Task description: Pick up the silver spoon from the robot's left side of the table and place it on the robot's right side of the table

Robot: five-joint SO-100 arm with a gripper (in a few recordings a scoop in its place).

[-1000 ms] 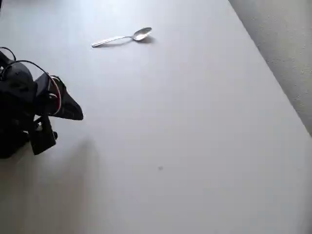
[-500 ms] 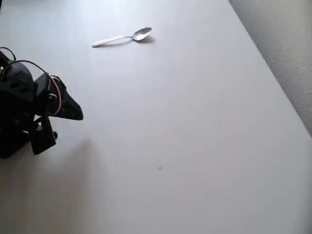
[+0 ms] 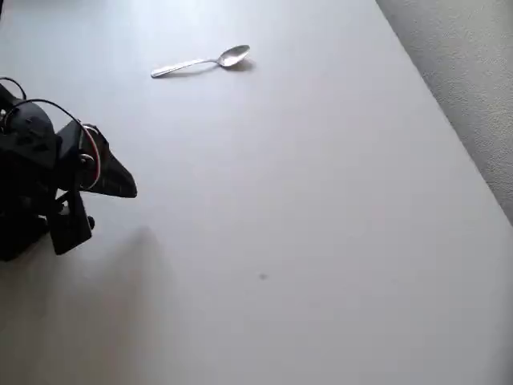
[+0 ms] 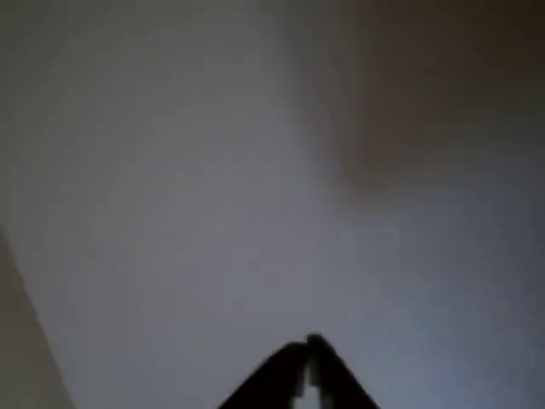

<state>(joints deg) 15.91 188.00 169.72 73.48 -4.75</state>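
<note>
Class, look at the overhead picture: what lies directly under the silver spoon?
Under the silver spoon lies only the bare white table, with the spoon's thin shadow beside it. The strip of tabletop beneath the metal itself is covered. The hand is well apart.

I can read no text, label, brand, number or sign in either the overhead view or the wrist view.
</note>
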